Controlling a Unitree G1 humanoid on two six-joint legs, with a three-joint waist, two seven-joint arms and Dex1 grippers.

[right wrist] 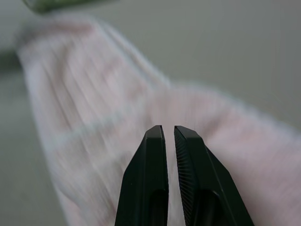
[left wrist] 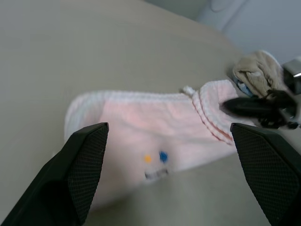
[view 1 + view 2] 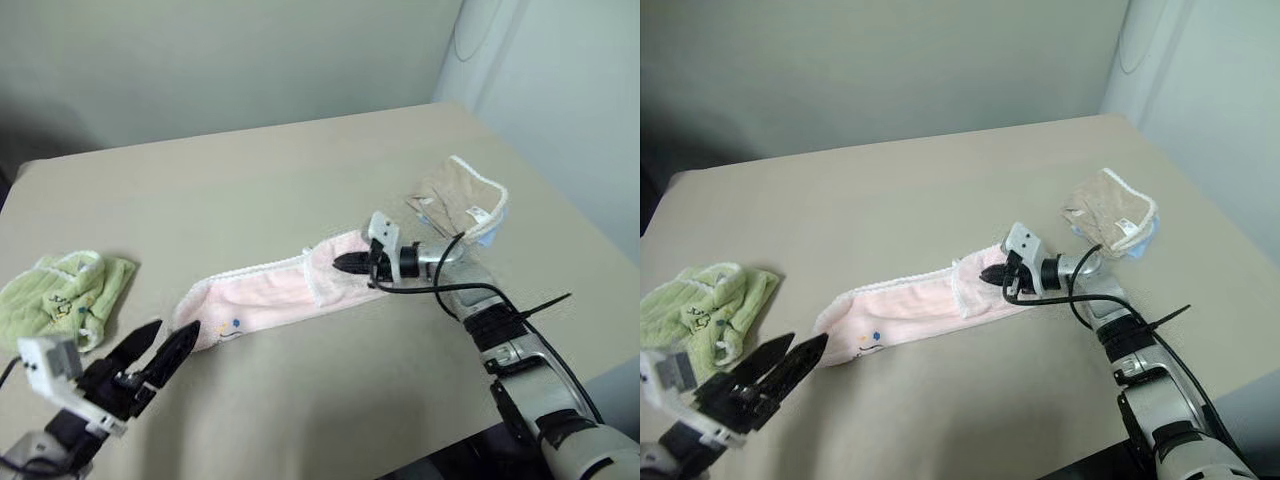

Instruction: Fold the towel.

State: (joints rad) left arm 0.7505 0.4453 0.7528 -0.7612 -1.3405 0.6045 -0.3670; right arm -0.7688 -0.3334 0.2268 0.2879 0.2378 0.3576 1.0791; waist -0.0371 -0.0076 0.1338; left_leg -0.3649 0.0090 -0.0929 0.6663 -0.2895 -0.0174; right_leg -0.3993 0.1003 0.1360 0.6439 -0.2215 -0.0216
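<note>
Left eye view: the pink towel [image 3: 285,292] lies on the beige table [image 3: 250,180] as a long, narrow strip, already folded lengthwise, running from near the left gripper [image 3: 160,352] up to the right gripper [image 3: 348,264]. Its white stitched edging shows along the far side, and a second edged flap overlaps the strip just ahead of the right gripper's tips. The small embroidered motif, with a blue and an orange dot, sits near the end closest to the left gripper.

The right gripper rests over the towel's far end, pointing along the strip toward the other end. In the right wrist view its two black fingers [image 1: 150,160] are nearly together, with only a thin slit between them and the pink cloth right behind them; I cannot tell whether any cloth is pinched in that slit.

The left gripper hangs just off the near end of the towel, apart from it, its fingers spread wide and holding nothing. In the left wrist view the towel lies between and beyond the two open fingers [image 2: 87,155].

Beyond the right gripper, a crumpled tan towel [image 3: 460,200] with white trim sits near it on the table. Beside the left gripper, a bunched green towel [image 3: 65,295] lies close to the table's edge.
</note>
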